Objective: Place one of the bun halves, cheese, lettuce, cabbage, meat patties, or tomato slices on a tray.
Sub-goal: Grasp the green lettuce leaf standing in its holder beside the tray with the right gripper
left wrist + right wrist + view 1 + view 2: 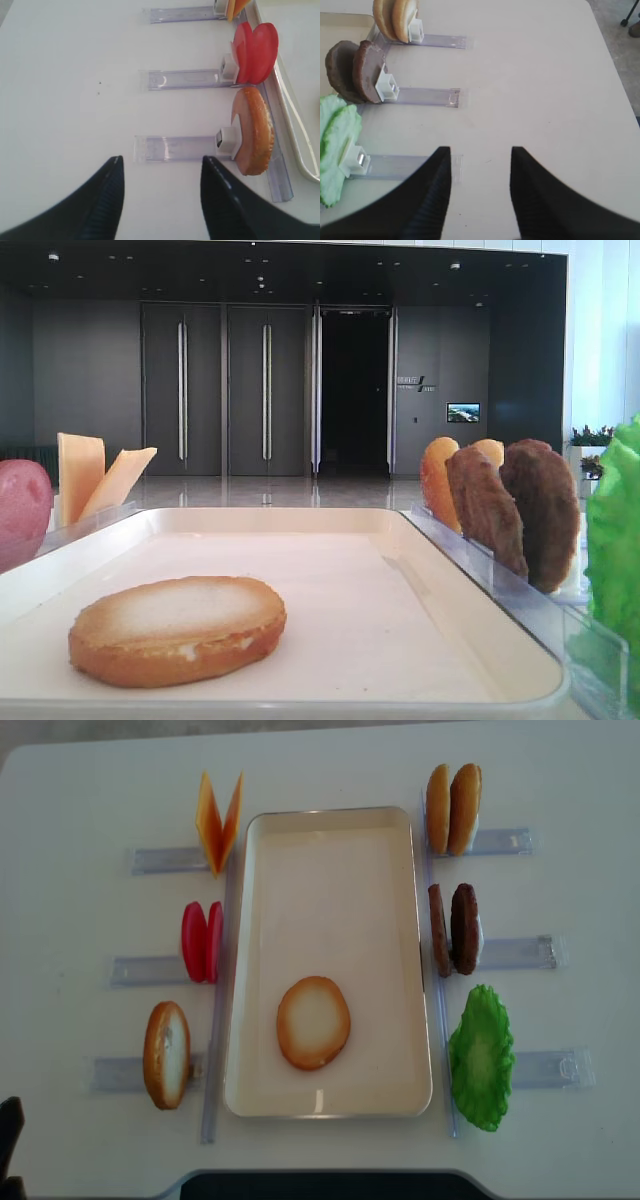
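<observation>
Tray (330,1105) sat mid-table with one bun half (313,1022) lying flat in its near part, pale face up; we saw the same bun (178,628) close up in the high exterior view, clear of the rim. Left of the tray we logged three clear holders (150,969): cheese (218,822) splayed in a V at the far one, two tomato slices (201,941) on edge in the middle, another bun half (166,1054) on edge at the near one. Right of the tray: two bun halves (453,808) far, two patties (453,928) middle, lettuce (481,1056) near, all standing in their holders just beside the tray rim.

Left gripper (161,172) hovered over bare table with its jaws about half open and nothing between them; we saw the near holder's end just beyond the tips and the standing bun (254,131) off to the side, tomato (256,52) past it. Right gripper (481,162) also hung above the table, jaws apart, empty, one fingertip (442,160) over the end of the lettuce holder. Lettuce (337,147), patties (355,71) and buns (395,17) ran along that view's left edge, well apart from the jaws. Neither gripper touched any food.
</observation>
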